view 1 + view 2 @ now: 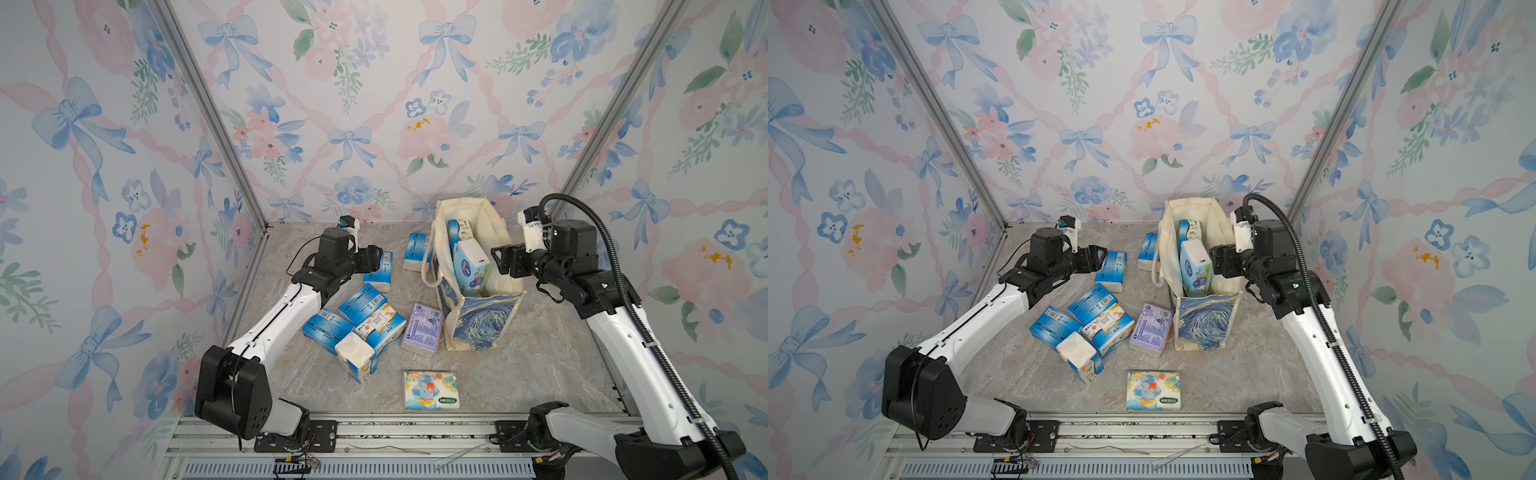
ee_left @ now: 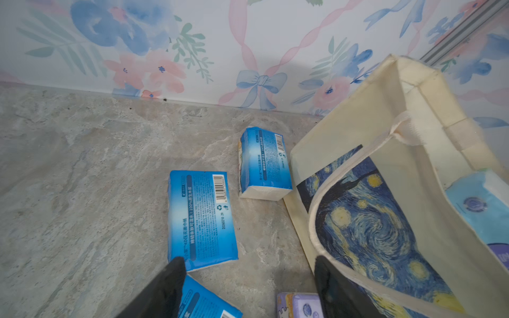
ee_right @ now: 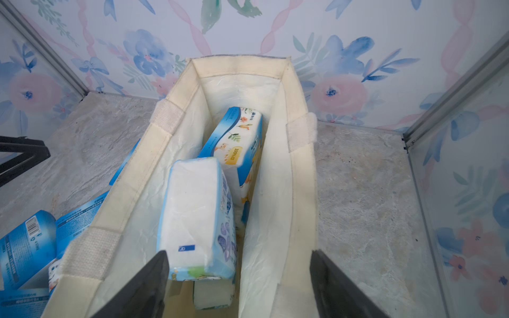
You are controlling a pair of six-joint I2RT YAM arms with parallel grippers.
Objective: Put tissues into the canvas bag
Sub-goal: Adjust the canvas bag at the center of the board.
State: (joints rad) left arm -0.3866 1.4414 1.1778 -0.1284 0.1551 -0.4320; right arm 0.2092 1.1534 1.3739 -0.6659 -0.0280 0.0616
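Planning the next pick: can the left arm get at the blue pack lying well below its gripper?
Probably yes. The left gripper is open and empty well above the blue pack, which lies flat on the table with nothing on top; the bag stands apart to one side.

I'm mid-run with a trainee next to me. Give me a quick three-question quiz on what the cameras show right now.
1. True or false: the right gripper is holding a pack.
2. The lilac pack lies: A) on the table beside the canvas bag; B) inside the bag; C) under the bag.
3. Which pack lies nearest the table's front edge?

Key:
1. False. It is open and empty at the bag's mouth.
2. A.
3. The flat cartoon-print pack.
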